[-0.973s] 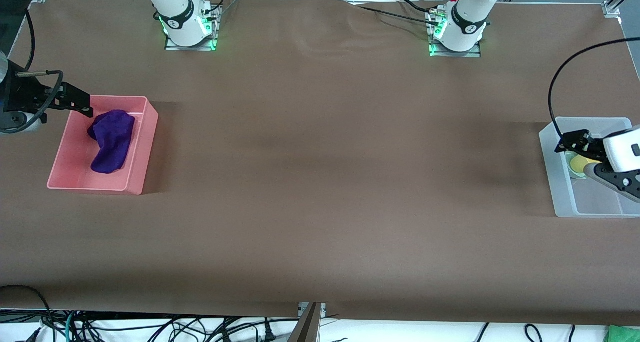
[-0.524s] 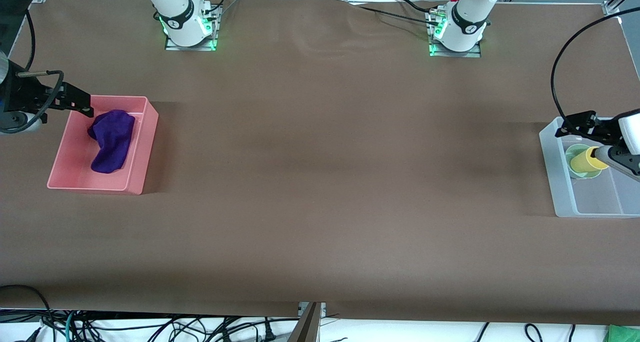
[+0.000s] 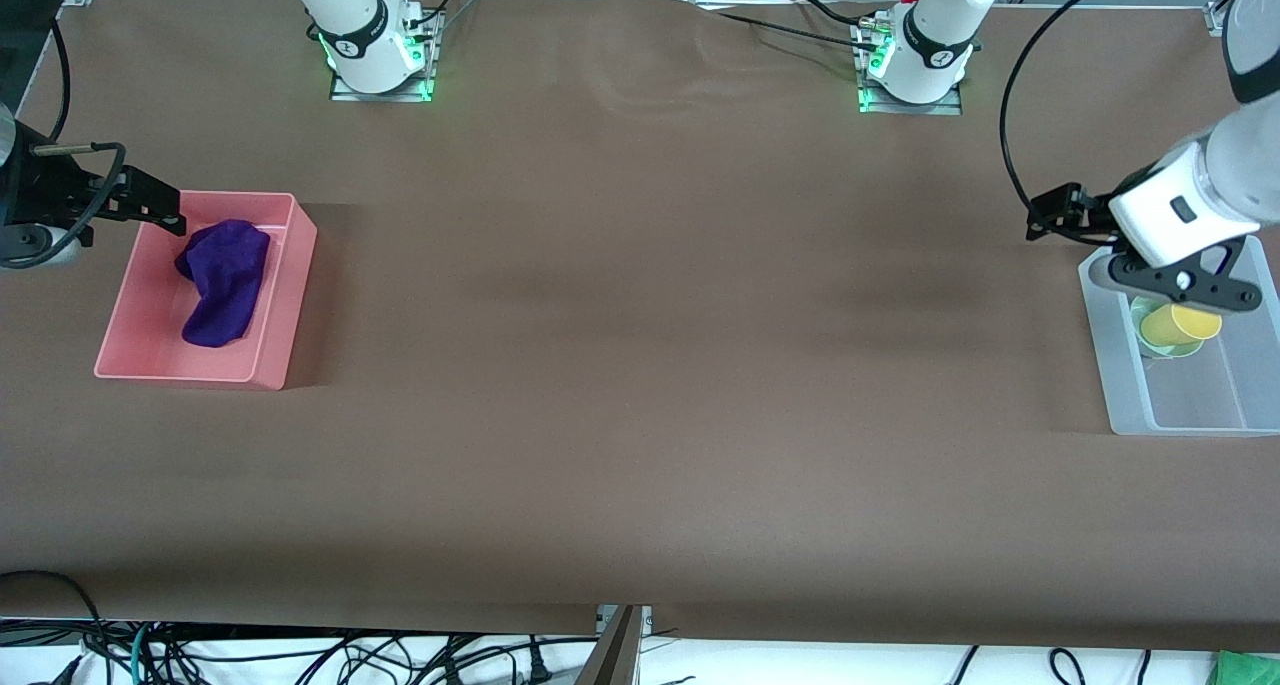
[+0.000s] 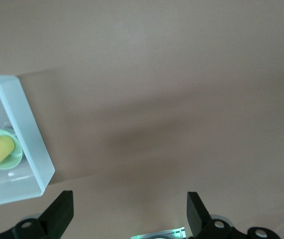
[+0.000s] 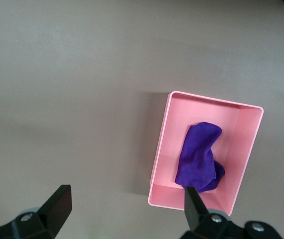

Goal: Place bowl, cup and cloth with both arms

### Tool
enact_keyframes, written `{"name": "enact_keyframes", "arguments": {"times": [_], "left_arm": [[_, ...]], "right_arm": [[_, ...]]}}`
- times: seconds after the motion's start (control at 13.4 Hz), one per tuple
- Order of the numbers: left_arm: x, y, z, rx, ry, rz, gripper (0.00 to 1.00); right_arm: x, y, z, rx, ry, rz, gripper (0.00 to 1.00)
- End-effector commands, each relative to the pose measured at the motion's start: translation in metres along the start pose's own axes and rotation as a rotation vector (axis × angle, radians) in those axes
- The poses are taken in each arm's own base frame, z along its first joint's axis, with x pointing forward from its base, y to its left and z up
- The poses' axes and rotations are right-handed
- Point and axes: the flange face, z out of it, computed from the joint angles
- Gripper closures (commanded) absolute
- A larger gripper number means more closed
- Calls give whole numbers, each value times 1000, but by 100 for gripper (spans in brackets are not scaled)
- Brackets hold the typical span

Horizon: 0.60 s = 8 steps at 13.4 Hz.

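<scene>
The left gripper (image 4: 127, 211) hangs with its jaws spread wide and nothing between them, over the brown table (image 3: 640, 365) at the edge of a translucent white rectangular plastic bin (image 3: 1105, 365) at the left arm's end of the table. In that bin the small round pale mint-green bowl (image 3: 1150, 337) sits at the end of the bin farther from the front camera, and the small plain yellow tapered plastic cup (image 3: 1182, 321) lies tilted in the bowl, its rim sticking out over the bowl's edge. The right gripper (image 5: 127, 211) likewise stands open and holds nothing, up in the air by a pink rectangular plastic tray (image 3: 280, 295) at the right arm's end of the table. The soft deep-purple fuzzy cloth (image 3: 222, 280) lies crumpled inside that tray, toward its end farther from the front camera.
</scene>
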Motion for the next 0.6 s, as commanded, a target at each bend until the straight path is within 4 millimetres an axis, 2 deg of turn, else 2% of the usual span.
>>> {"name": "enact_keyframes", "arguments": {"times": [0.0,0.52], "left_arm": [[-30,-9,6,-7,67,-51,0],[-29,-8,10,-7,64,-46,0]], "right_arm": [[-2,1,-2,-9,-3,15,0],[-2,2,-2,-9,-1,16,0]]}}
